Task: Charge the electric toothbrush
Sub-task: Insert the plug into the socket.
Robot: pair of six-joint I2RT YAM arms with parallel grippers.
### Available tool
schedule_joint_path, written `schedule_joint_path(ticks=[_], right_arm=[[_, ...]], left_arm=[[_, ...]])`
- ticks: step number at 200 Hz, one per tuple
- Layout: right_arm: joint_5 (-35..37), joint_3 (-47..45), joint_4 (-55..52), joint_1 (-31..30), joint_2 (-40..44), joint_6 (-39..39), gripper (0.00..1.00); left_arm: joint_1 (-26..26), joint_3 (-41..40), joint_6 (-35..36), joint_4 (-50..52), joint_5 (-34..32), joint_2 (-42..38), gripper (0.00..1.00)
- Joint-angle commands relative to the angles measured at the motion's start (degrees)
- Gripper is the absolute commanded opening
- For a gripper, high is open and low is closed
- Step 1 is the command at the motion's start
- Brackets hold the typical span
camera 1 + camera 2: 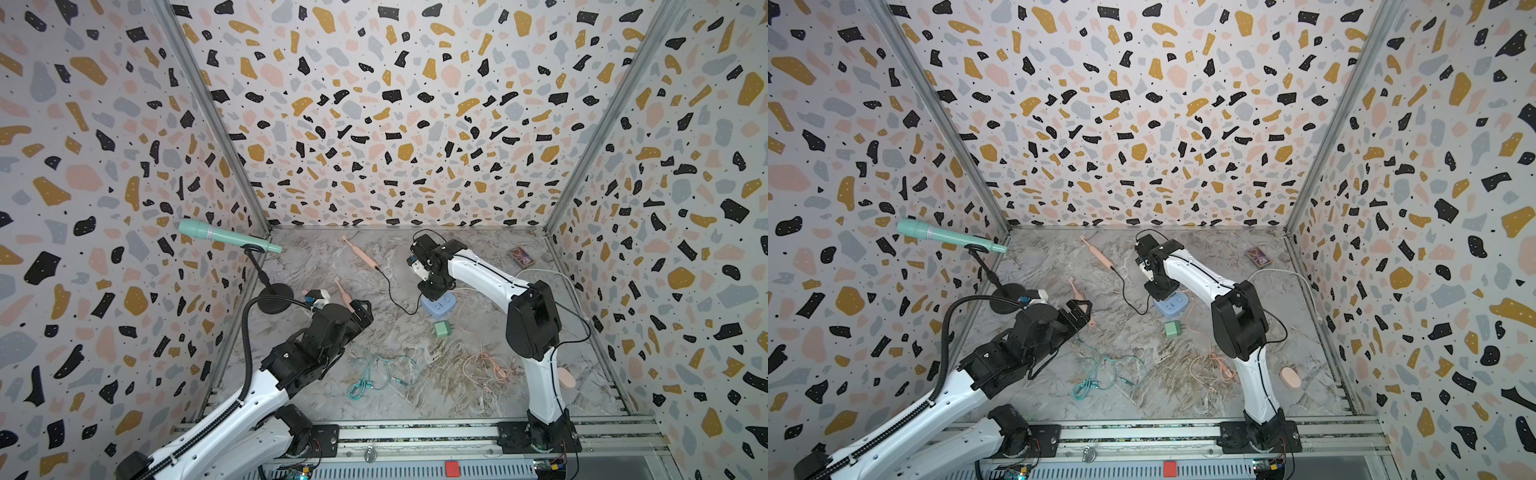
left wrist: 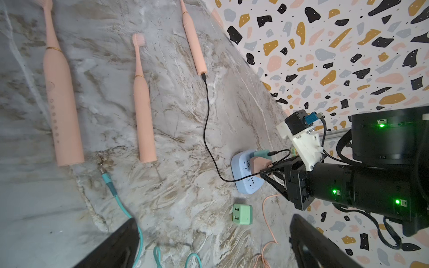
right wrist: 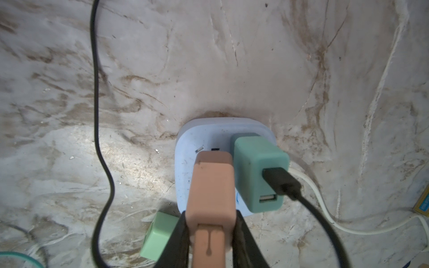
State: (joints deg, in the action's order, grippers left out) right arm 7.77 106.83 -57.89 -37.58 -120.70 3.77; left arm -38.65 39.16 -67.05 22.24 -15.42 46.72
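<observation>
My right gripper pinched the pink adapter at the blue power strip; a teal adapter sat plugged in; my left gripper gaped empty.

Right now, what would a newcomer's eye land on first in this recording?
The right gripper, clamped on a pink adapter at the blue power strip in the middle of the marbled table, beside a teal adapter that carries a black cable. That cable runs to a pink toothbrush lying near the back wall. A mint microphone on a stand juts out near the back corner on the left arm's side.
</observation>
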Motion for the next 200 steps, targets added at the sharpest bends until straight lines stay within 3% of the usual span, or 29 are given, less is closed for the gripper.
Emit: schedule_joint_path(ticks=[1,137,200], right_arm=[[0.66,0.47,-1.53,0.01,0.88,0.13,0.00],[-0.60,1.28,-2.57,0.79,-4.27,0.15,0.00],[-2.06,5.70,-3.14,2.06,-8.25,-0.93,0.00]], left_arm=[[0.42,0.92,0.79,-1.74,1.05,0.30,1.00],[1.29,-0.03,0.34,-3.35,4.22,1.15,1.00],[1.39,0.83,0.93,-2.78,7.30,2.66,1.00]])
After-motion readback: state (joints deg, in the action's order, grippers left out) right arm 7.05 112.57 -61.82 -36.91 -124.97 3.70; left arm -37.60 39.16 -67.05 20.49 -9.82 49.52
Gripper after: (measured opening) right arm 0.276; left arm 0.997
